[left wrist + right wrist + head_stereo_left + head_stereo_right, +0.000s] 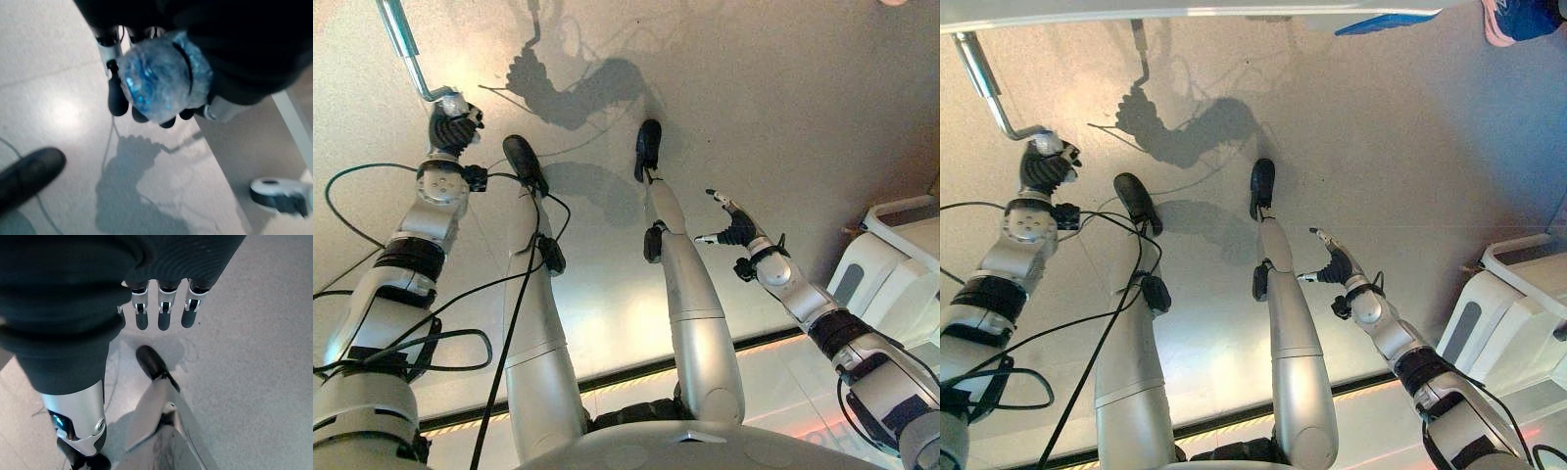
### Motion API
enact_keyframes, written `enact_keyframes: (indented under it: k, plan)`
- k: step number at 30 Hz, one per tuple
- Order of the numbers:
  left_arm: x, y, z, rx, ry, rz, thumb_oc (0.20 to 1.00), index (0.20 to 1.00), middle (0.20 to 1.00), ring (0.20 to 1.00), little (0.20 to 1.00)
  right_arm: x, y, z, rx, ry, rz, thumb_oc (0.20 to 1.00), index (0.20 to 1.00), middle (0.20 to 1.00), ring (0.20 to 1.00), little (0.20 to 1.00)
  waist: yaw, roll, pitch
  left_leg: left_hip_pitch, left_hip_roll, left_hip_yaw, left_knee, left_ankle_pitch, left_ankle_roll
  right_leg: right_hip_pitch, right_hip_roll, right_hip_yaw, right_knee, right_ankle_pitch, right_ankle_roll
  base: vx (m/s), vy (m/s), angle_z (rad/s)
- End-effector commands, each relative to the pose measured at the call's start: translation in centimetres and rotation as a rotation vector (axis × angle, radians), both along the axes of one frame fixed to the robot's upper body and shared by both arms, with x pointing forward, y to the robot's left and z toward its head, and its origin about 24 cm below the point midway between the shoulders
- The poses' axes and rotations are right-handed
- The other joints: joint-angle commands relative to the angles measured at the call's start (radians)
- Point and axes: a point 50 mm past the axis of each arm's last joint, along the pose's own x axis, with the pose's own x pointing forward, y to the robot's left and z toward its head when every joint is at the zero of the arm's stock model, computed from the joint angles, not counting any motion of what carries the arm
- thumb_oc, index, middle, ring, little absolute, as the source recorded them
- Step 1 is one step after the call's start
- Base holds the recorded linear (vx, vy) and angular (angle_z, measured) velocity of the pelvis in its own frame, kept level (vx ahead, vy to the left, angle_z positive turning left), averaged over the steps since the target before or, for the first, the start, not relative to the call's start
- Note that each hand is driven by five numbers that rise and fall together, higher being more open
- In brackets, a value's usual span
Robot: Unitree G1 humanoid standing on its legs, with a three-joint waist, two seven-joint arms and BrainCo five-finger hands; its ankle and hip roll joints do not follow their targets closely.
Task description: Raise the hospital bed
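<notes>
Left eye view: left hand [451,125] curled round the end of the bed's crank handle [409,54], a bent silver rod w/ translucent grip, low over the grey floor [783,108]; right hand [736,227] hangs free, well apart, fingers straight, holding nothing; a white unit [891,264] stands beside it. Right eye view: same grasp; the crank runs up to the bed frame [1136,10] along the top; a person's shoe [1518,20] at the far corner. Left wrist view: fingers wrapped on the crank's translucent knob [164,73]; bed castor [279,193] nearby. Right wrist view: fingers [164,316] relaxed, empty. Step in hand, prob.: cranking. Next move calls for turning the handle in full circles w/o losing grip; direction can't be judged.
</notes>
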Motion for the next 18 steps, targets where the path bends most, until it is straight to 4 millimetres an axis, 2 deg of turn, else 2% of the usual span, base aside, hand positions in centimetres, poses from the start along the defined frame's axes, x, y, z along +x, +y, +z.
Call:
enact_keyframes:
  k: [1,2,5,6,7,8,14,18]
  plan:
    - [0.9,-4.0,3.3,0.125,-0.105,-0.152,0.200,0.200,0.200,0.200,0.200,-0.6,0.0,-0.1,-0.009,-0.004,0.014,1.000,1.000,1.000,1.000,1.000,-0.021,-0.013,0.018,0.113,-0.059,0.037,0.056,-0.140,0.019,0.076,-0.012,0.024,-0.002,-0.029,0.104,-0.03,-0.091,0.02]
    - [0.7,-5.8,4.0,0.139,-0.147,-0.232,0.200,0.200,0.200,0.200,0.200,-0.5,-0.1,-0.1,-0.021,-0.001,0.013,1.000,1.000,1.000,1.000,1.000,-0.020,-0.010,0.018,0.125,-0.060,0.036,0.033,-0.126,0.014,0.082,-0.008,0.021,-0.005,-0.029,0.104,-0.04,-0.113,0.01]
    - [0.4,-7.2,4.6,0.112,-0.188,-0.307,0.200,0.200,0.200,0.200,0.200,-0.5,-0.4,-0.1,-0.033,0.001,0.008,1.000,1.000,1.000,1.000,1.000,-0.019,-0.007,0.018,0.139,-0.064,0.037,0.006,-0.111,0.009,0.089,-0.006,0.015,-0.007,-0.029,0.105,-0.03,-0.068,0.03]
    - [-0.3,-8.5,5.5,0.120,-0.232,-0.389,0.200,0.200,0.200,0.200,0.200,-0.7,-0.8,-0.3,-0.049,0.010,0.002,1.000,1.000,1.000,1.000,1.000,-0.015,0.000,0.018,0.152,-0.066,0.035,-0.018,-0.096,0.005,0.096,-0.003,0.008,-0.011,-0.026,0.108,-0.03,-0.070,0.06]
    - [-0.3,-8.5,5.5,0.120,-0.231,-0.389,0.200,0.200,0.200,0.200,0.200,-0.7,-0.8,-0.3,-0.049,0.011,0.003,1.000,1.000,1.000,1.000,1.000,-0.016,-0.001,0.018,0.154,-0.067,0.035,-0.021,-0.095,0.004,0.097,-0.003,0.007,-0.012,-0.026,0.108,-0.04,-0.094,0.07]
    - [-1.1,-9.3,5.8,0.072,-0.267,-0.456,0.200,0.200,0.200,0.200,0.200,-0.8,-1.2,-0.5,-0.057,0.019,-0.012,1.000,1.000,1.000,1.000,1.000,-0.010,0.007,0.018,0.163,-0.069,0.029,-0.036,-0.084,0.000,0.103,-0.002,0.001,-0.013,-0.025,0.109,-0.02,-0.051,0.06]
    - [-3.2,-10.3,6.1,0.033,-0.310,-0.583,0.200,0.200,0.200,0.200,0.200,-1.5,-2.4,-1.4,-0.069,0.053,-0.052,1.000,1.000,1.000,1.000,1.000,0.004,0.035,0.018,0.188,-0.078,0.016,-0.071,-0.061,-0.008,0.116,-0.004,-0.015,-0.007,-0.031,0.108,-0.02,-0.053,0.04]
    - [-6.2,-9.6,5.8,-0.024,-0.338,-0.669,0.200,0.200,0.200,0.200,0.200,-2.4,-3.7,-2.4,-0.070,0.093,-0.099,1.000,1.000,1.000,1.000,1.000,0.030,0.064,0.018,0.215,-0.087,0.011,-0.084,-0.058,-0.009,0.137,-0.008,-0.023,0.005,-0.038,0.108,0.00,0.000,0.00]
